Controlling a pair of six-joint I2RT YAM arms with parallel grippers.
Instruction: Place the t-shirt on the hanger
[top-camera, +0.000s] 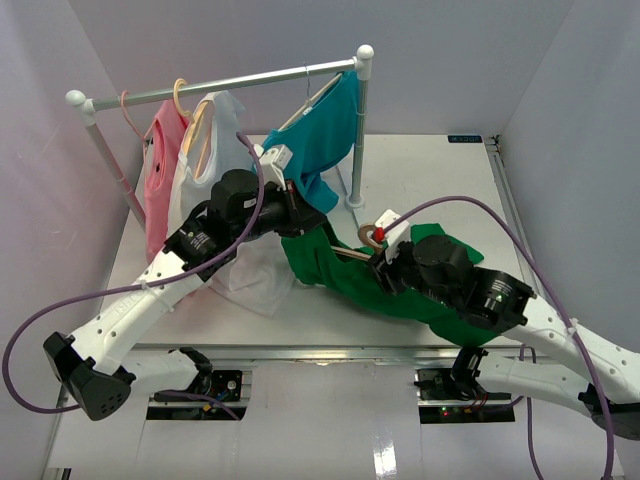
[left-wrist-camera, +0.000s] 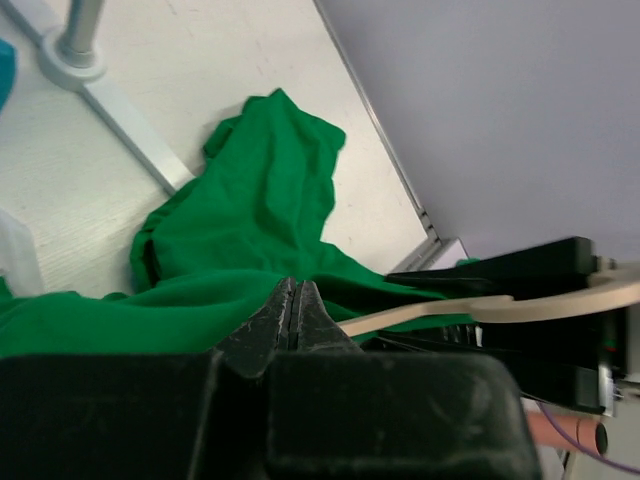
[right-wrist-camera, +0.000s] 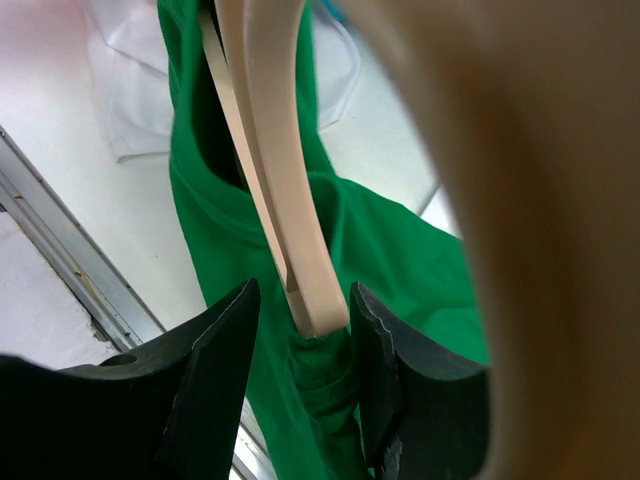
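The risky bit here is the threading. The right gripper (right-wrist-camera: 300, 300) has its jaws part-way apart, clamped on the pale beige wood-coloured clothes hanger with the thick rounded hook (right-wrist-camera: 275, 160). The grip sits close to the hook, near the middle, with one thin sloping arm reaching off into the shirt, so if the cloth drags, the hanger could easily twist or slip out sideways.

The left gripper (left-wrist-camera: 293, 305) is pinched fully shut and looks to be holding just a thin fold of the bright green short-sleeved cloth t-shirt (top-camera: 340, 275). A bite that small could pop loose as soon as the fabric gets tugged. From the right wrist view, the hanger arm pokes down into an opening in the green t-shirt, but it's hard to tell whether that's the neck, a sleeve or the hem. If it's a sleeve, the shirt ends up lopsided on the hanger.

Most of the green t-shirt hangs above the table between the two arms, with part of it trailing under the right arm. That part could snag and hold things back. The purple cable (top-camera: 470, 205) looping over the right arm is another thing that might catch.

The surface is a white table (top-camera: 440, 170), smooth and matte. At its back stands a grey clothes rail (top-camera: 220, 85) holding a pink garment (top-camera: 160, 180), a white shirt (top-camera: 225, 130) and a teal-blue t-shirt (top-camera: 320, 135). Pale lilac walls (top-camera: 450, 60) close it in on three sides.
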